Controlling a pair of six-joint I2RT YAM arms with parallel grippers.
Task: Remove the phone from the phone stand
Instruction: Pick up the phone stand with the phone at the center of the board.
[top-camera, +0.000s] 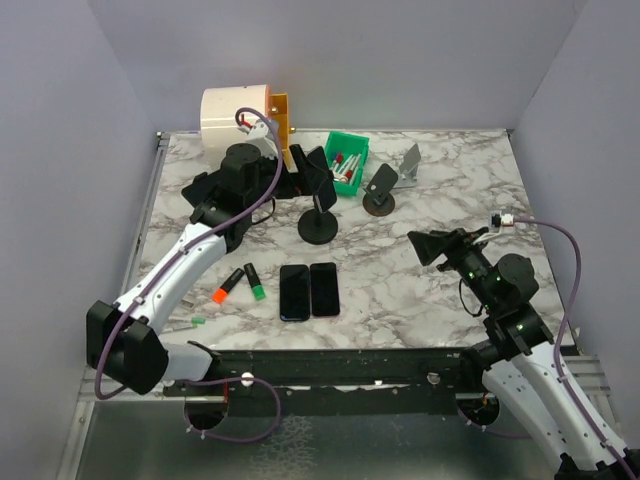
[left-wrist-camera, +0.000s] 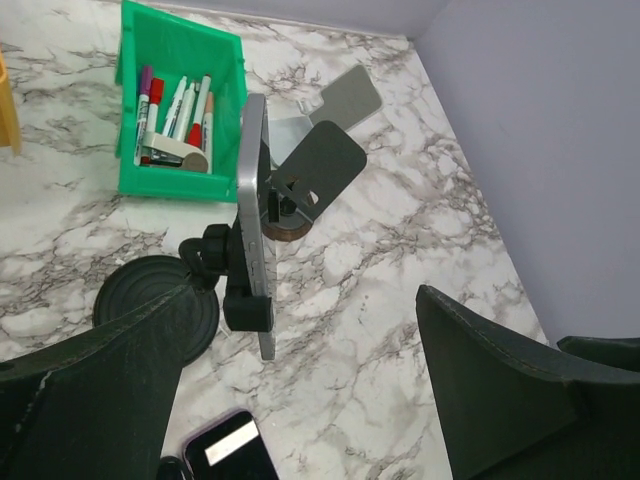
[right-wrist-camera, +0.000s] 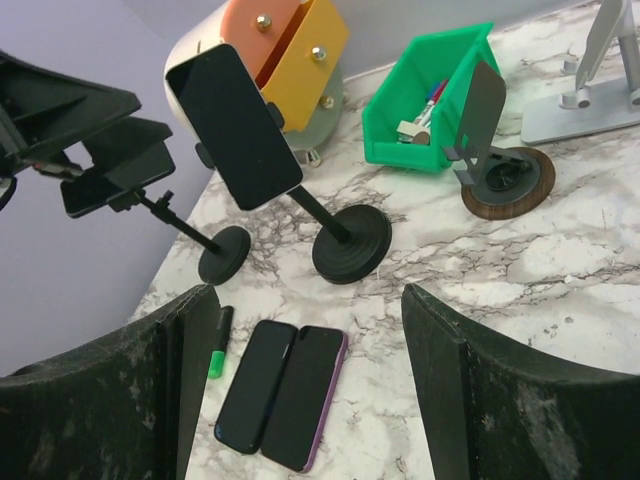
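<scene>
Gaping wide (empty), left pincer (left-wrist-camera: 305, 295), phone (left-wrist-camera: 252, 200) on stand (left-wrist-camera: 150, 285) untouched

— What's in that green bin (top-camera: 348, 160) at the back of the marble desk (top-camera: 460, 210)?

— Marker pens (left-wrist-camera: 172, 108), a jumble with red and purple caps.

— And around it?

— Just right of the bin stands a silver stand (top-camera: 409, 164). In front of the bin and a little right is a dark stand (top-camera: 380, 188) on a round brown base. Left of the bin sits a white drum (top-camera: 240, 115) with an orange side.

— Anything nearer us?

— Well in front of the bin, two flat phones (top-camera: 294, 291) lie side by side, touching. Further front-left of the bin are an orange-tipped marker (top-camera: 227, 288), a green-tipped marker (top-camera: 253, 281) and a small green cap (top-camera: 197, 321).
</scene>
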